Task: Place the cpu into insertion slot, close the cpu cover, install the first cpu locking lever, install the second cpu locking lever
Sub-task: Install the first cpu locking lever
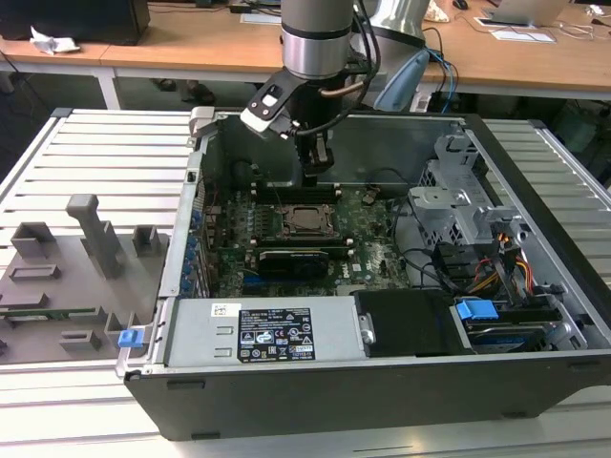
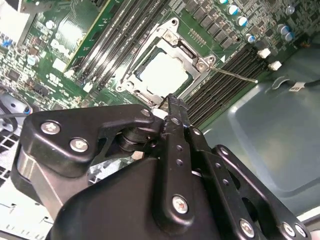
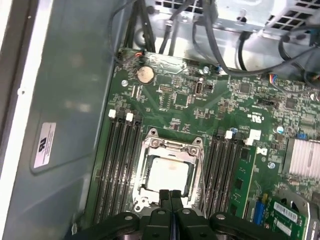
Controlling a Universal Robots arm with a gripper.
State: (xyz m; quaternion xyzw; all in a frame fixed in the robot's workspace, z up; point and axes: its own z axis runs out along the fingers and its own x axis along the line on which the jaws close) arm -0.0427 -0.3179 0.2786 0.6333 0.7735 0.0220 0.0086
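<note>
The matte black two-fingered gripper (image 3: 170, 196) was pictured with its jaws pressed together on nothing, the joined tips poised just over the near edge of the thin silvery square cpu cover (image 3: 172, 146); whether they touched it could not be told. The small flat square cpu with its pale metal top (image 3: 167, 174) was seen seated in the square silver-rimmed insertion slot (image 3: 142, 201), framed by the cover's cut-out window, which appeared to be lying flat over it. In the second wrist view a thin bare-metal lever wire (image 2: 236, 75) was shown running out from one corner of the socket above the long black memory slots (image 2: 220, 87), apparently not yet tucked under a catch, so the work was judged to be at the lever stage. That step was thought best done with the closed tips used as a single blunt pusher, kept on the wire and off the chip's lid, and with pressure applied steadily so that the wire could be swung under its hook without slipping onto the green motherboard (image 3: 190, 100). In the exterior view the arm was seen reaching down into the open dark-grey computer case (image 1: 535, 191).
</note>
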